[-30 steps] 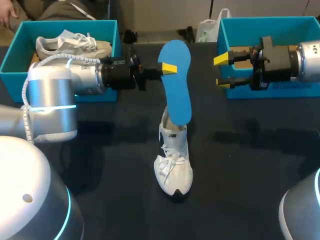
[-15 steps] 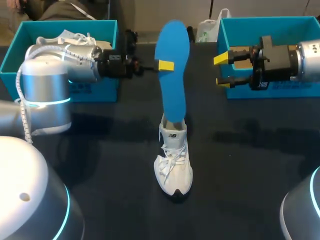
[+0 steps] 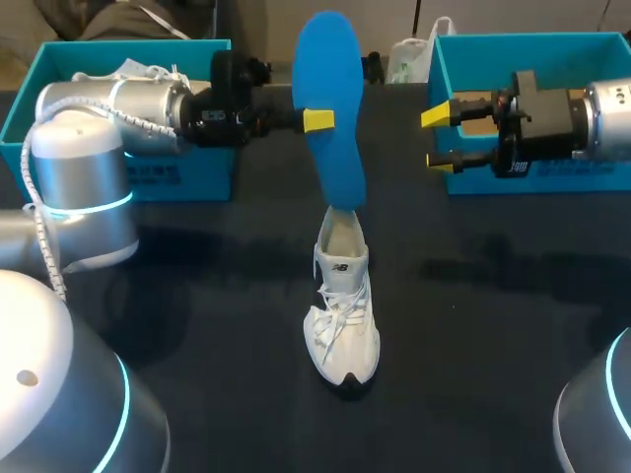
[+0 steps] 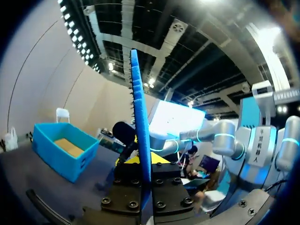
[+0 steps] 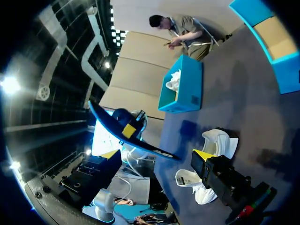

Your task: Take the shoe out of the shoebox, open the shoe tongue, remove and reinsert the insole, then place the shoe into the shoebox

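Left gripper (image 3: 315,120) clamped on the blue insole (image 3: 331,69), lifted higher than a second ago; its lower end now sits just at the collar of the white shoe (image 3: 342,315) standing on the tabletop (image 3: 197,296). Removal looks nearly done; right gripper (image 3: 440,138) waits wide, empty.

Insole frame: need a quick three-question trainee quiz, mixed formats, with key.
1. True or false: the right gripper is shut on the insole.
2. The white shoe beneath the insole stands: A) in a shoebox; B) on the table; C) in a gripper.
3. Which gripper holds the insole?
Key: 1 false, it is open and empty. 2 B. 3 The left gripper.
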Robot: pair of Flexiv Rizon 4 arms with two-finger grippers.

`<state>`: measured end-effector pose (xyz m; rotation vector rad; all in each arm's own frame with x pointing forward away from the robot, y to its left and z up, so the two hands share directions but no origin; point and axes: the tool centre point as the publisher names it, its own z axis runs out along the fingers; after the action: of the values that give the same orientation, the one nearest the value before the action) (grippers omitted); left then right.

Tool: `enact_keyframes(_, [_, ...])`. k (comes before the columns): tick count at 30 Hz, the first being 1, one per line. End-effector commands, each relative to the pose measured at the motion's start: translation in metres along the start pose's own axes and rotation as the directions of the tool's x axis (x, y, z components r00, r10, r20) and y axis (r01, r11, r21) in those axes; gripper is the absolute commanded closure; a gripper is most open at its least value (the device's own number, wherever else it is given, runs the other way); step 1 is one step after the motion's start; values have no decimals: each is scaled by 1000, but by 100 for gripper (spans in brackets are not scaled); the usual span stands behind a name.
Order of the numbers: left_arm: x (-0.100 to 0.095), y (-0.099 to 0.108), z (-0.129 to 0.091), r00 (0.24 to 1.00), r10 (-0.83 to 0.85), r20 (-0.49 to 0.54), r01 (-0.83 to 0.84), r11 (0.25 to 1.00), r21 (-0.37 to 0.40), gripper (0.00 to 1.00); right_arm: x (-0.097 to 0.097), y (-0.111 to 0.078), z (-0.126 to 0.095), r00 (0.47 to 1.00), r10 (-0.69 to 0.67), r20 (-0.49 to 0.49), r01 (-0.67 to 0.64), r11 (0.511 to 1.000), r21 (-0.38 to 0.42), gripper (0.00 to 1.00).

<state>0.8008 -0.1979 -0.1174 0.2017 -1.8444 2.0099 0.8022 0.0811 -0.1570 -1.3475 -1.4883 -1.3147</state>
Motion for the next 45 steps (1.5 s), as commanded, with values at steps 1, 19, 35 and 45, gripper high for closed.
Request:
enact_keyframes(1, [13,-2,-2,819,574,3,-567,810,-149,100,1,0,1,1000,1,3,-1,1000,-1,0])
enact_keyframes(19, [-12,21,-15,285,955,-85,-918,246,-311,100,1,0,1,1000,1,3,-1,1000,-1,0])
enact_keyframes(35, [-18,19,-18,232,972,-25,-921,211,-328,100,1,0,1,1000,1,3,-1,1000,-1,0])
enact_keyframes(45, [-18,19,-18,232,972,-25,-921,211,-328,100,1,0,1,1000,1,3,-1,1000,-1,0])
